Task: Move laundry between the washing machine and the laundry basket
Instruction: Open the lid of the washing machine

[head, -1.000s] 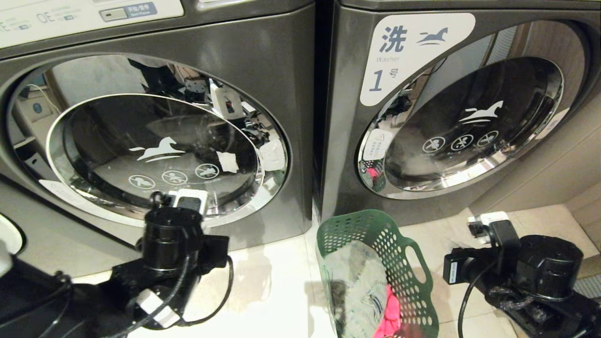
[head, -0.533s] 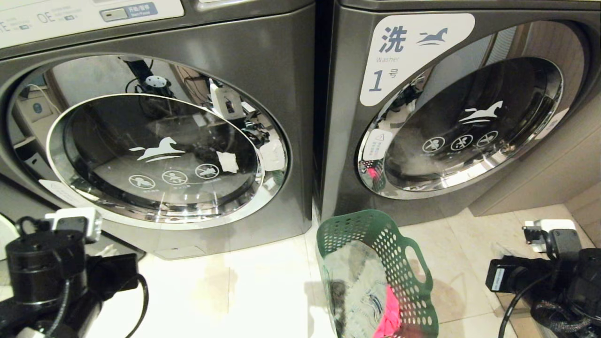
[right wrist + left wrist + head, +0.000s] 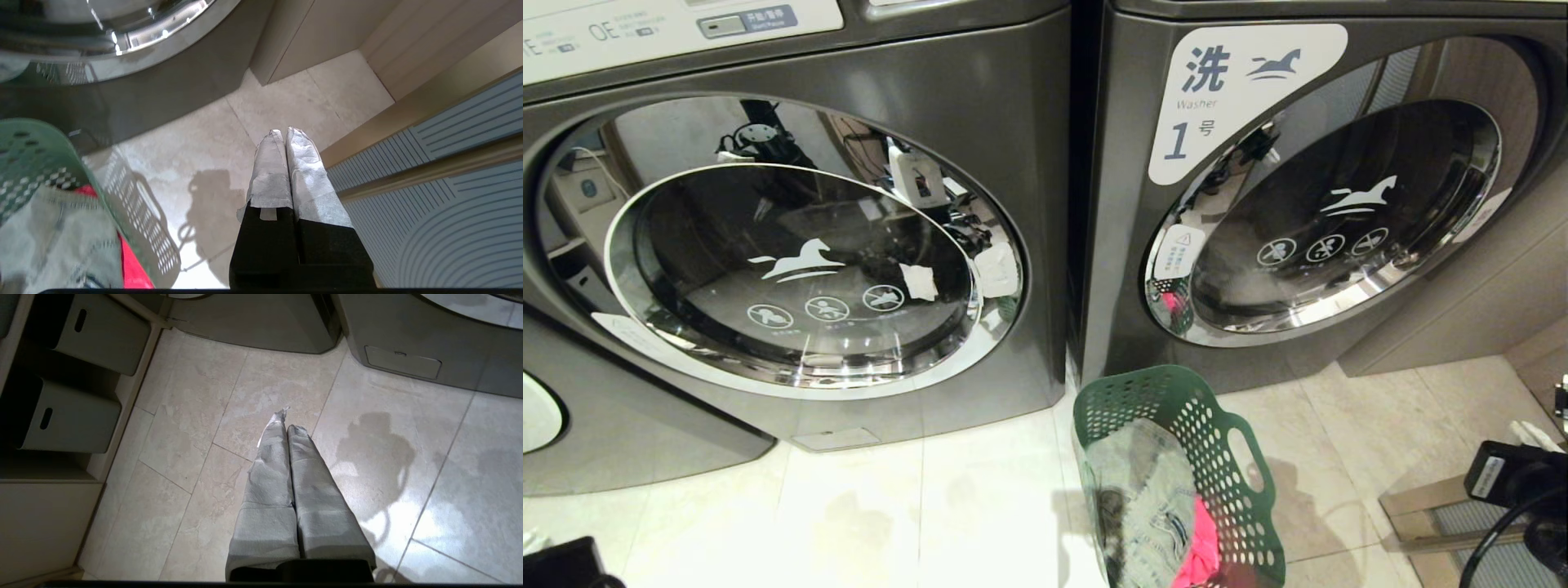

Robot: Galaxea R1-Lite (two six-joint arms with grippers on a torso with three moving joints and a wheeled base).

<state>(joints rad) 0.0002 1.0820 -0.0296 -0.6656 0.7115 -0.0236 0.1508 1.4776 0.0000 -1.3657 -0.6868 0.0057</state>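
A: Facing the head view are two dark grey front-loading washers, side by side, both round glass doors shut. The washing machine (image 3: 792,245) on the left is seen with its chrome-rimmed door closed; its numbered label is not seen in this view. The neighbouring washer (image 3: 1307,204) on the right is marked with a white label showing a horse and the number 1.

B: And the laundry basket?

A: The laundry basket (image 3: 1176,392), dark green and full of round holes, is set on the tiled floor (image 3: 915,506) in front of the gap between the two washers, nearer the right one. Pale grey cloth (image 3: 1143,498) and a pink garment (image 3: 1201,555) are seen lying inside it.

B: How are the grippers found?

A: The left gripper (image 3: 286,420) is seen in its own wrist view and in part at the head view's lower left corner, pointed down over bare tiles, its two wrapped fingers pressed together with nothing between them. Grey storage boxes (image 3: 69,416) on shelves are seen off to one side of it. The right gripper (image 3: 282,132) is likewise closed and empty, held over the floor beside the basket, near a ribbed blue-grey panel (image 3: 449,196). The dark body and pale wrapped fingers of the right gripper are caught at the head view's lower right edge.
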